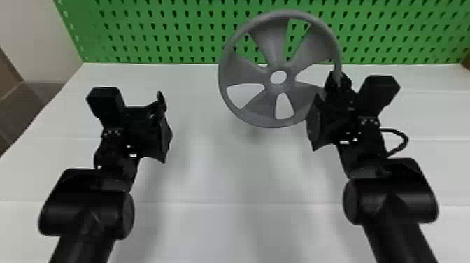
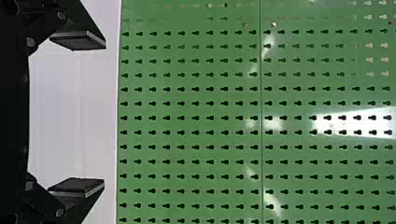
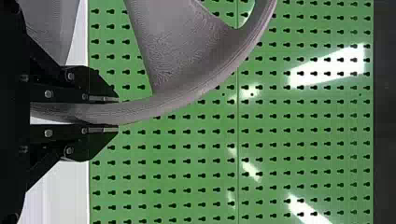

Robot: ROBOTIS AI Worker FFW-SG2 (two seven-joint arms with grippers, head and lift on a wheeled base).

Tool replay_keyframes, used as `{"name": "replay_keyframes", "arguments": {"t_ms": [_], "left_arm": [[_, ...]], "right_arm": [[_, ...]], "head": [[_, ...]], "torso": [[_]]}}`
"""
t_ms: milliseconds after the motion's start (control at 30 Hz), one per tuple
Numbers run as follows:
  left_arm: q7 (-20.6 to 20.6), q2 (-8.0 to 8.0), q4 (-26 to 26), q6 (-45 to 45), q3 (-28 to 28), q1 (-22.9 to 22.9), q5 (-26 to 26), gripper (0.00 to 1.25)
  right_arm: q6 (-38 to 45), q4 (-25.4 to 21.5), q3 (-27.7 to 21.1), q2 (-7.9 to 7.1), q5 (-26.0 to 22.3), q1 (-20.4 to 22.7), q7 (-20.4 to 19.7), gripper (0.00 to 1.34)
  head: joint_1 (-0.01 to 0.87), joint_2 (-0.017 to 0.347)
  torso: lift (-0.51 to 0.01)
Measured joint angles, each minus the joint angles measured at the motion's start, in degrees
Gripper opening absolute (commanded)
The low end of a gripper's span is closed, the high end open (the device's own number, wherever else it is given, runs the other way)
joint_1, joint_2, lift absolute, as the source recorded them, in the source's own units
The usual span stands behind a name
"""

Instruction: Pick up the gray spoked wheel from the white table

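The gray spoked wheel is held up above the white table, its face toward the head camera. My right gripper is shut on the rim at the wheel's right side. In the right wrist view the rim of the wheel passes between the two fingers of the right gripper, which press it from both sides. My left gripper is over the left part of the table, apart from the wheel. The left wrist view has the left gripper open, with nothing between its fingers.
A green pegboard stands upright along the table's back edge, behind the wheel. A pale wall is at the far left, with brown floor below it. A black cable loops out beside the right wrist.
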Motion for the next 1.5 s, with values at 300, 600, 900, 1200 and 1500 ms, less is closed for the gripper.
{"name": "replay_keyframes", "arguments": {"t_ms": [300,600,900,1200,1500], "left_arm": [[0.0,-0.34,0.0,-0.1,0.0,0.1,0.1,1.02],[0.0,-0.36,0.0,-0.1,0.0,0.3,0.3,1.02],[0.0,-0.37,0.0,-0.1,0.1,0.2,0.1,1.02],[0.0,-0.37,0.0,-0.1,0.1,0.2,0.1,1.02],[0.0,-0.37,0.0,-0.1,0.1,0.2,0.0,1.02]], "right_arm": [[-0.1,-0.3,-0.2,-0.33,0.3,0.5,0.0,0.15],[0.4,-0.6,-0.1,-0.42,0.5,0.8,0.0,0.15],[0.7,-0.8,0.1,-0.43,0.8,0.9,0.0,0.15],[1.1,-0.8,0.5,-0.77,0.8,0.8,0.1,0.15],[1.6,-0.8,0.8,-1.00,0.8,0.8,0.0,0.15]], "head": [[0.782,0.057],[0.782,0.057],[0.782,0.057],[0.782,0.057],[0.782,0.057]], "torso": [[-0.097],[-0.097],[-0.097],[-0.097],[-0.097]]}}
